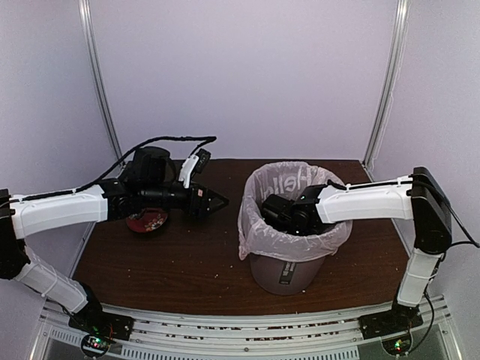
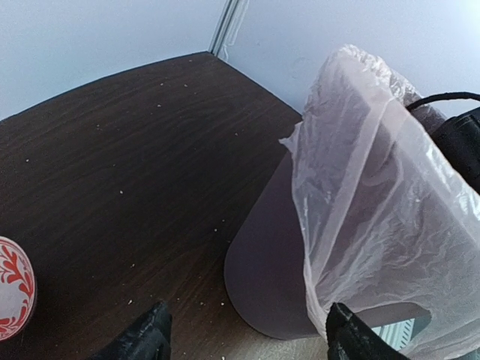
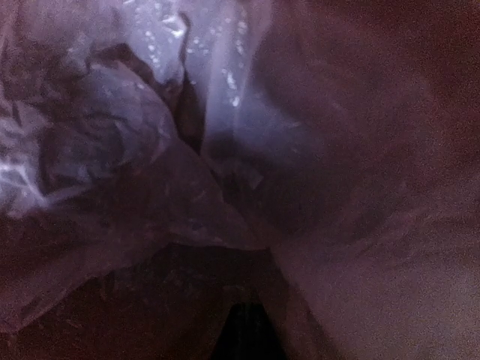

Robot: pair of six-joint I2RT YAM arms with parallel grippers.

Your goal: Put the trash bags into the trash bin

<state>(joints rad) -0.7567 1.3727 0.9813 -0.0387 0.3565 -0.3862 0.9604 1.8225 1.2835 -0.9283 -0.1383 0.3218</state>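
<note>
top external | crinkly translucent bag (image 1: 262,225) lines tapered round mauve bin (image 1: 307,271)

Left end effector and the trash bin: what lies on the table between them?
Nothing but bare tabletop with scattered pale specks separates the left end effector from the trash bin; the top external and left wrist views both show it.

The left arm (image 1: 60,210) stretches level toward the right, forearm out from a bent elbow, and the left pincer (image 1: 217,200) points right with its 2 fingers (image 2: 146,337) spread wide, gripping nothing. The right arm (image 1: 367,201) reaches left from a high elbow, wrist tipped downward, and the right pincer (image 1: 276,213) has its jaws pressed together.
</note>
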